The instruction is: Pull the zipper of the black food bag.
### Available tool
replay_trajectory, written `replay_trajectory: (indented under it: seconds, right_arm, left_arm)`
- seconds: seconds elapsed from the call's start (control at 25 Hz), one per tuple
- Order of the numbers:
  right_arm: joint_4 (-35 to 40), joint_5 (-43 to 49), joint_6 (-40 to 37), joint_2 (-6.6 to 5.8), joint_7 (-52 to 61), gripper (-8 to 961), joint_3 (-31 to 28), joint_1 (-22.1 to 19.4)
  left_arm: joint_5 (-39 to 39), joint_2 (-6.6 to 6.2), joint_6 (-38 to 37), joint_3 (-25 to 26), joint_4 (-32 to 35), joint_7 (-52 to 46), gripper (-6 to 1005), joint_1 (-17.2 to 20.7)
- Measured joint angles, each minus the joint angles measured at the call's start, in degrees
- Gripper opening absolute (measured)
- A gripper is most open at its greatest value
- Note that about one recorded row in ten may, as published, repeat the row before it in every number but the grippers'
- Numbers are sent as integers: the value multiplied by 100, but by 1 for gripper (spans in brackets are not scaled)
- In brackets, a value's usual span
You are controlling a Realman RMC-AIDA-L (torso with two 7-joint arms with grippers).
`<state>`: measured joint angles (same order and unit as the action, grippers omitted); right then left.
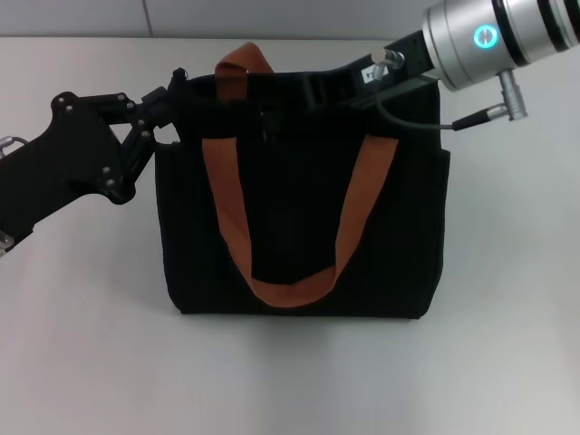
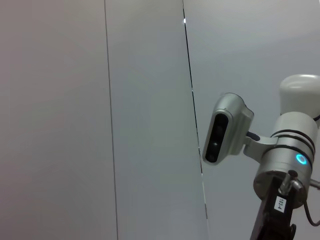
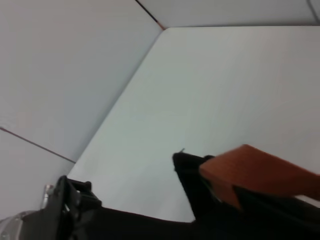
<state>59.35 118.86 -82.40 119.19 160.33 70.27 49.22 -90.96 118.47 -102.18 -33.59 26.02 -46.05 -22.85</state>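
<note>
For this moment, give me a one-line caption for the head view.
Both arms at the top edge of the black food bag: left gripper at its left corner, right gripper over the middle.

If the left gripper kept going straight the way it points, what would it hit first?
Probably the boxy black fabric bag; the left gripper already sits at its upper left corner, though depth is unclear.

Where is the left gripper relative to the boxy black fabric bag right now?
In the head view, the left gripper is at the upper left corner of the black fabric bag, beside its rear orange-brown webbing handle.
</note>
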Motion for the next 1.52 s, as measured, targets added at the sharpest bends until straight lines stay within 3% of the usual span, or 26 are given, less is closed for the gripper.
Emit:
replay_trajectory:
  seconds: [0.96,1.28,1.52]
  right_arm:
    - [1709,545,-533,22,453,-2,-428,-1178]
    - [1683,264,-627,18,242,-1,-474,-1174]
    - [1331,28,-652,-5,150,74,-467,-954]
  left_arm:
    - [13,-11,80,136,0,18,103,-8]
    - [15,-12,92,137,0,17,106,-30]
    - [44,-2,94,134,-1,10,108,-62]
